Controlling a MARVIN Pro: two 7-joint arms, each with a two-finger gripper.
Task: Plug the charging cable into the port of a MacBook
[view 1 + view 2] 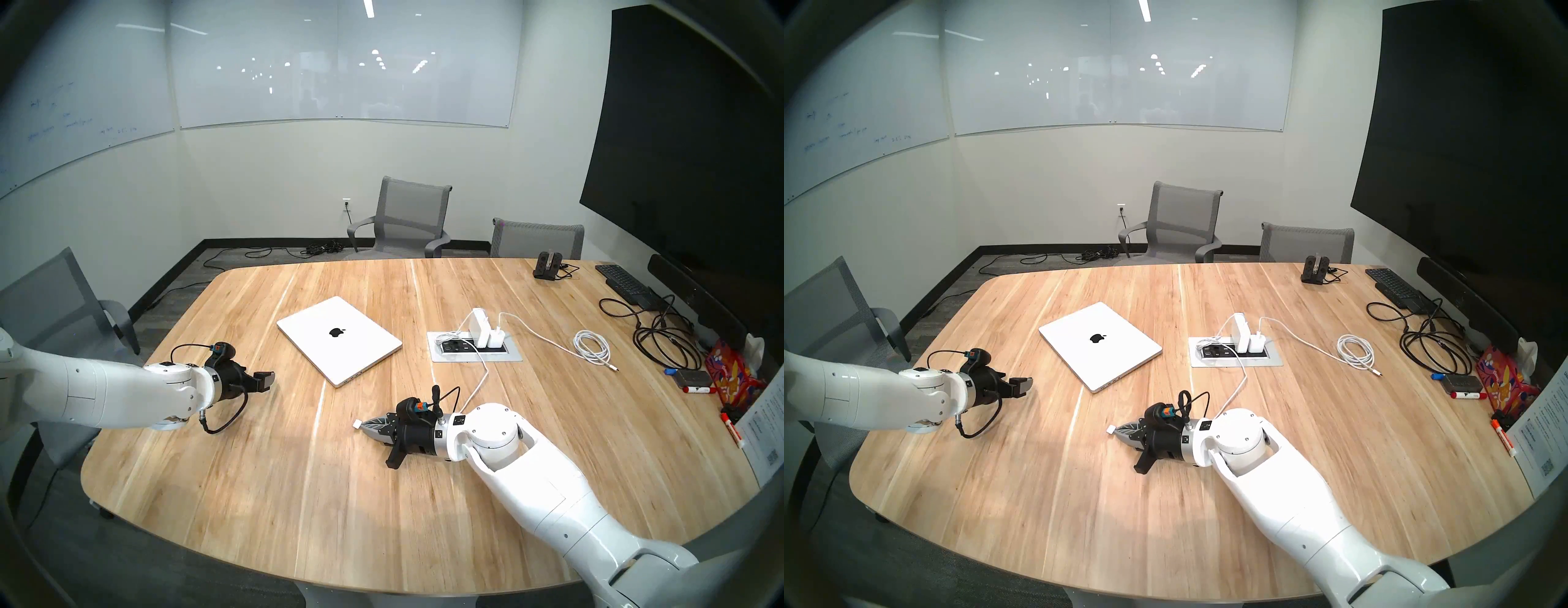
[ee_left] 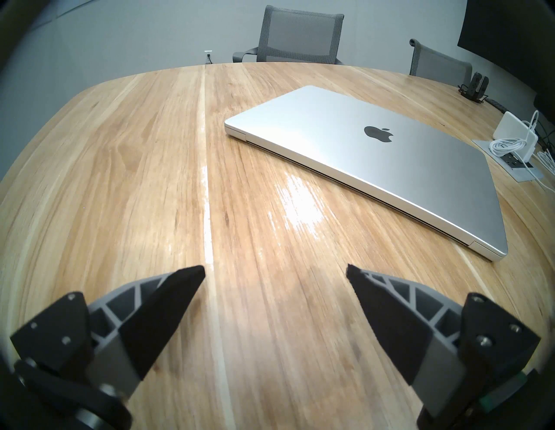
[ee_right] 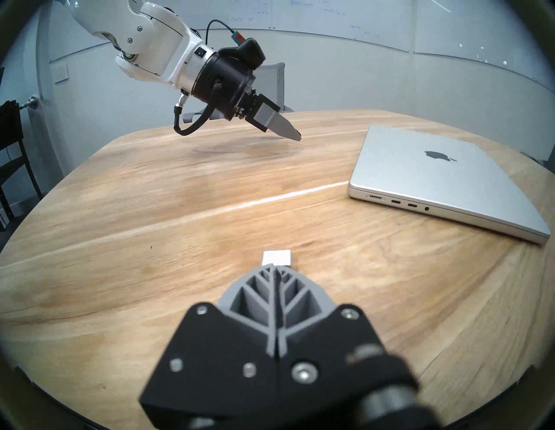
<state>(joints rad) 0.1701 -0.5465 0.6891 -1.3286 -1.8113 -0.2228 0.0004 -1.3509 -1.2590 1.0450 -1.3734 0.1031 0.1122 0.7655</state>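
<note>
The wooden worktop (image 1: 263,488) carries the closed MacBook (image 1: 339,339), a recessed power panel (image 1: 473,346), a coiled white cord (image 1: 592,346), a black keyboard (image 1: 623,282) and tangled black cords (image 1: 662,339).

Bright, even ceiling light; glare streaks the wooden table (image 2: 294,192) beside the laptop (image 2: 390,168). Fisheye edges curve and darken; the nearest gripper base blurs.

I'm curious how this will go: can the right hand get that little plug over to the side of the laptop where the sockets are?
Probably yes. The right hand is shut on the charging cable, the plug sticking out in front. Only bare table lies between it and the MacBook, whose ports face this way. The left hand is off to the side.
</note>
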